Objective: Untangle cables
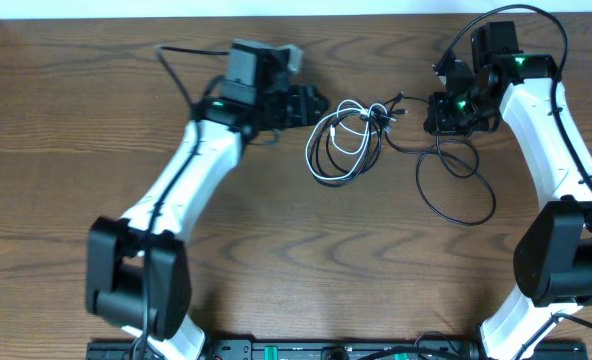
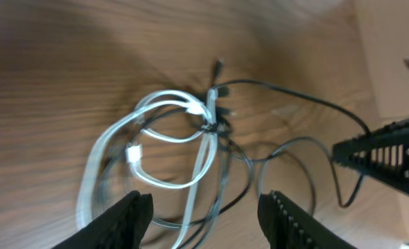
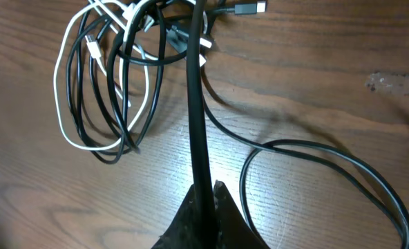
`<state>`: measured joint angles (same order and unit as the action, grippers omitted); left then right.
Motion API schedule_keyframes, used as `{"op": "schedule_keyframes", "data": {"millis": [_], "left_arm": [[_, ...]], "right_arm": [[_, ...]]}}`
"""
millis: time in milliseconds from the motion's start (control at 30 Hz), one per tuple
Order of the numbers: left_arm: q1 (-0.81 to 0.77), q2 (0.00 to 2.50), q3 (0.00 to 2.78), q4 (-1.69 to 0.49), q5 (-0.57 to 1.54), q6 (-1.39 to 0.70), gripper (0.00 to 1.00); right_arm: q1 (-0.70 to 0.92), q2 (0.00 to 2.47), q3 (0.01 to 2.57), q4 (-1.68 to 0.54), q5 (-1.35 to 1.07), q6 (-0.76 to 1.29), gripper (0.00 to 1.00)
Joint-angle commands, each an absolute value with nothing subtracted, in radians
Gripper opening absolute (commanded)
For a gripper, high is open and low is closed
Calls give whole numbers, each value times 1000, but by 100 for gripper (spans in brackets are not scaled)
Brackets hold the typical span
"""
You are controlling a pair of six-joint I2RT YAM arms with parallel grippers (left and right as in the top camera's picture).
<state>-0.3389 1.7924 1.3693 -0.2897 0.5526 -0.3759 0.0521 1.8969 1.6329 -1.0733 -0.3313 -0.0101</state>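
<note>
Your right gripper (image 3: 206, 194) is clamped on one black cord (image 3: 196, 104), which runs straight from the fingertips up into the knot. Likely purpose: keep that strand taut so it can be drawn out of the bundle. Your left gripper (image 2: 208, 211) hangs just beside the other side of the cables (image 1: 344, 140), fingers half open and grasping nothing. It looks placed to pin or take the coils while the right pulls. The tangle lies between the two grippers in the far middle of the table (image 1: 276, 240). The white cord (image 2: 156, 149) is looped through the black ones, and all of them cross at one tight point. A loose black loop (image 1: 456, 185) trails toward the right arm's side, flat on the wood. The surface is dark wood grain with nothing else on it near the cords. A pale strip runs along the far edge, and I cannot tell what it is.
</note>
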Motion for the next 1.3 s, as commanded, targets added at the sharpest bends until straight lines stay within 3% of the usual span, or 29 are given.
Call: {"op": "schedule_keyframes", "data": {"millis": [0,400,567,833,900,1133,1267], "left_arm": [[-403,1882,1375,-213,557,-509,55],[-525,2105,1375,85,402,-616,55],[-550,2166,1375,220,386,-622,49],[-562,2205,1375,177,322,-636,20],[-559,2205,1375,173,320,-621,8],[-526,2151,1375,115,430,-577,8],[-483,2000,1375,-64,471,-545,7]], "right_arm": [[60,1892,1640,-1070,-326,-5,1],[60,1892,1640,-1063,-320,-5,1],[60,1892,1640,-1062,-319,-5,1],[60,1892,1640,-1060,-312,-5,1],[60,1892,1640,-1058,-311,-5,1],[59,1898,1623,-1050,-239,31,1],[59,1917,1610,-1034,-238,60,1]]}}
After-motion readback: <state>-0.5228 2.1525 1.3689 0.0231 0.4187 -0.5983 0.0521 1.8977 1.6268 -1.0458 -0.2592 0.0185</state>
